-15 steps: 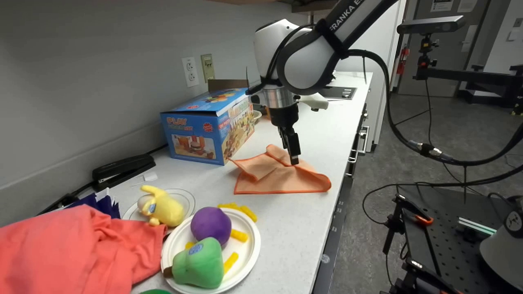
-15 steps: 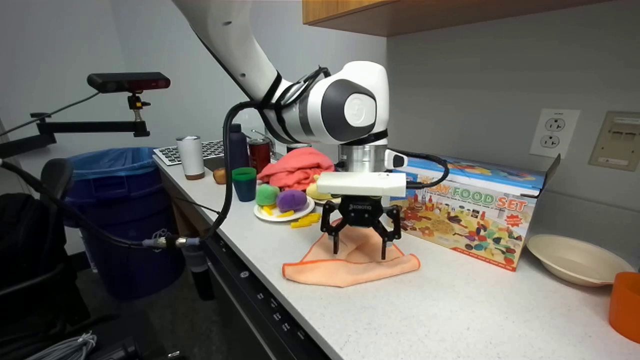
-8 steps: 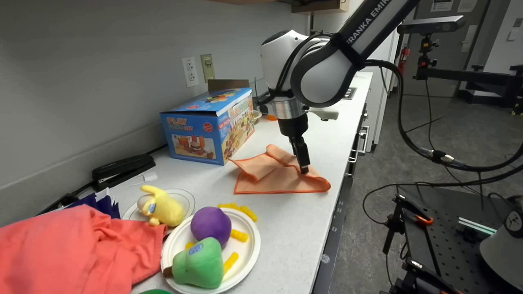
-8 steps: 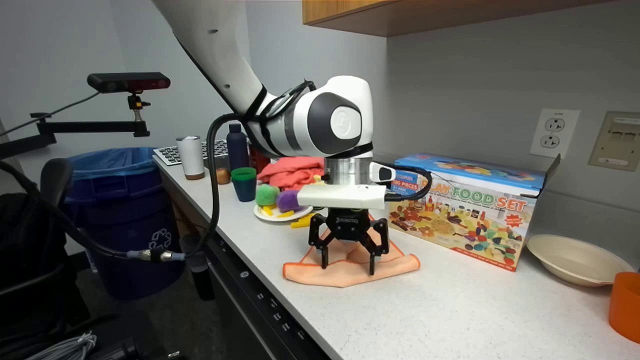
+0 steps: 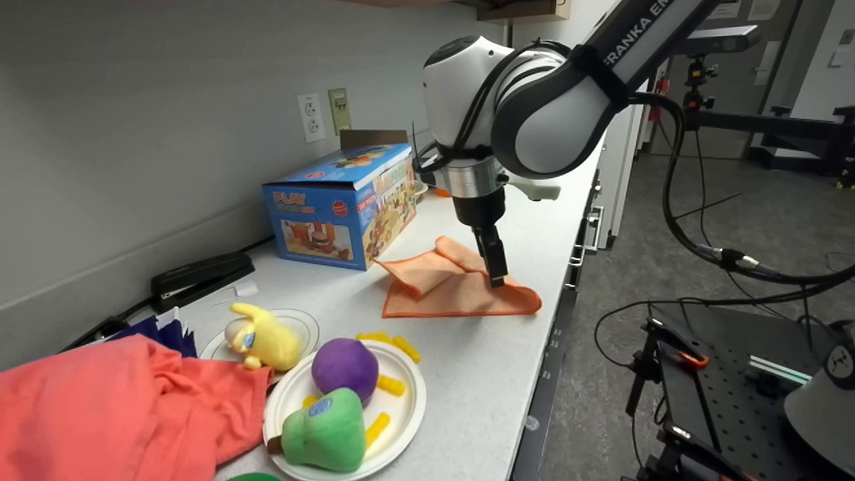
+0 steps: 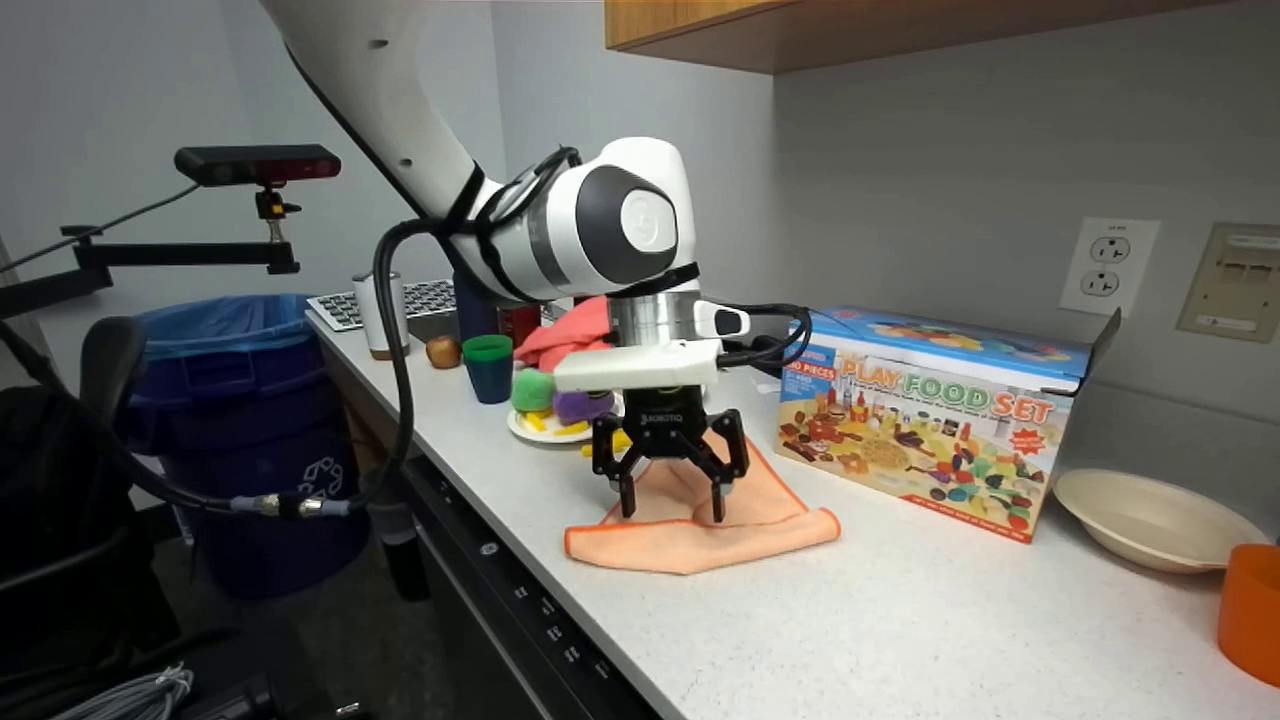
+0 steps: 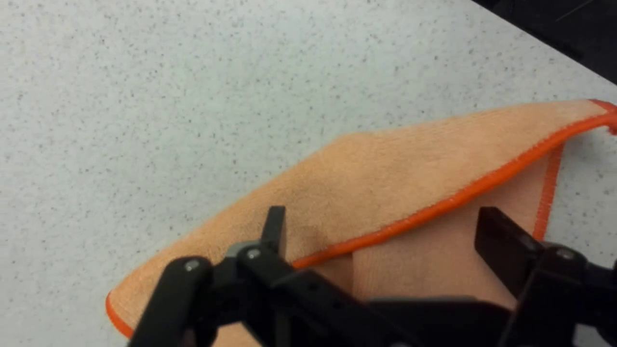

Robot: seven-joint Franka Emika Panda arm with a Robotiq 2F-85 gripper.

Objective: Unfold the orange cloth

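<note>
Sliding across the frame I go: my gripper [image 6: 672,505] stood just right of centre in an exterior view a second ago, and now it sits further left there, jaws spread wide. The orange cloth [image 6: 690,548] hasn't budged below me, lower centre, lying on the counter [image 6: 900,620] with a flap folded over. My arm [image 6: 610,215] has uncovered the left end of the blue box [image 6: 920,440], right of centre, but now it hides the top of the dark bottle [image 6: 476,310], and my cable [image 6: 403,400] crosses the white tumbler [image 6: 367,315], left of centre. In an exterior view my fingers [image 5: 495,270] have dropped a bit lower and to the right, seen side-on so they overlap, and the camera [image 5: 725,40] at upper right has lost its left end behind my arm. Over to the wrist view: my gripper fills much of the bottom, covering part of the cloth, whose far corner runs off the right edge. Are my fingers touching fabric or just above it? Honestly, from these angles I can't tell.
</note>
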